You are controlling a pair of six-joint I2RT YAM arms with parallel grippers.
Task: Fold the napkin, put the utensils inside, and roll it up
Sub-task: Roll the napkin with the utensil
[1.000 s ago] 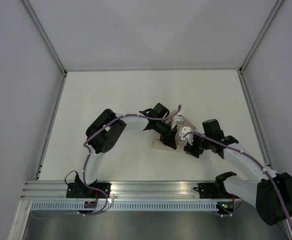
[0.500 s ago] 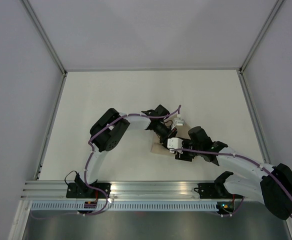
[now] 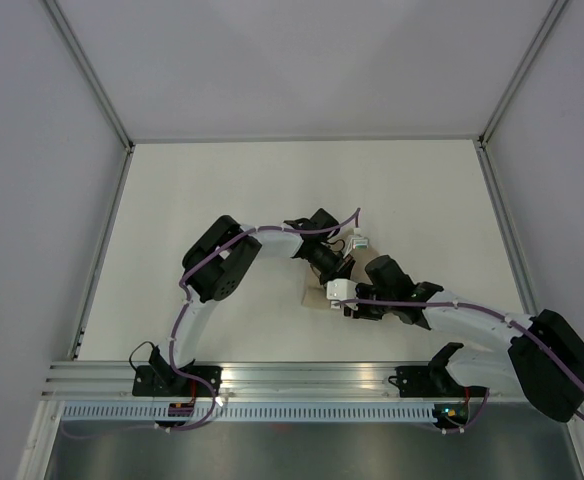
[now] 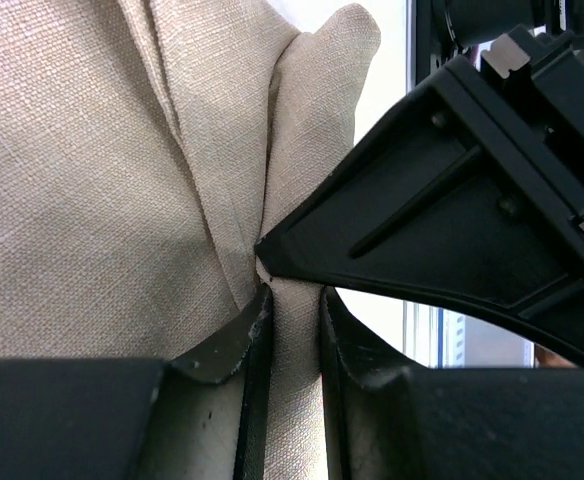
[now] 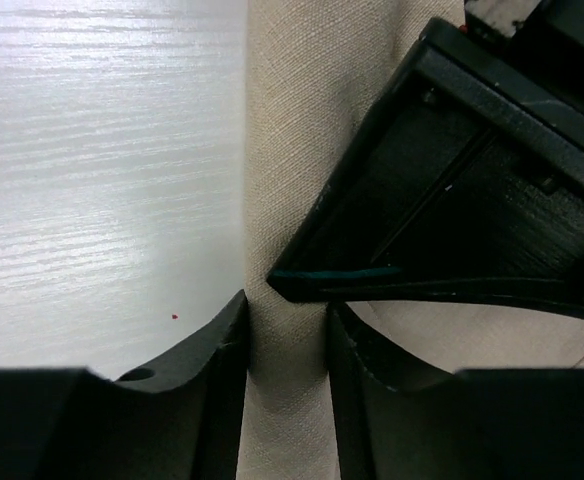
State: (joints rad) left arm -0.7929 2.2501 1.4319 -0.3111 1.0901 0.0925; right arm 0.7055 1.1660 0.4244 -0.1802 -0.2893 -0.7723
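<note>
The napkin (image 4: 92, 170) lies mostly spread, with a narrow ridge pinched up, on the surface (image 3: 222, 200), a little right of its middle and closer to the near edge. The left fingers (image 4: 240, 345) pinch one fold of it tightly. The right fingers (image 5: 220, 345) are closed around the ridge too, just beside the left ones.

**Tan napkin (image 4: 92, 180) mostly spread, with a narrow ridge pinched up**

The napkin is a matte tan-beige cloth with a fine woven texture, spread out under the grippers with a raised fold and mostly hidden from above. Seen from the left wrist, soft creases run across it and meet at a raised fold, which is nipped between the fingers of the left gripper (image 4: 292, 305). Seen from the right wrist, a narrow band of it fills the gap of the right gripper (image 5: 287, 320), touching both fingers
</note>
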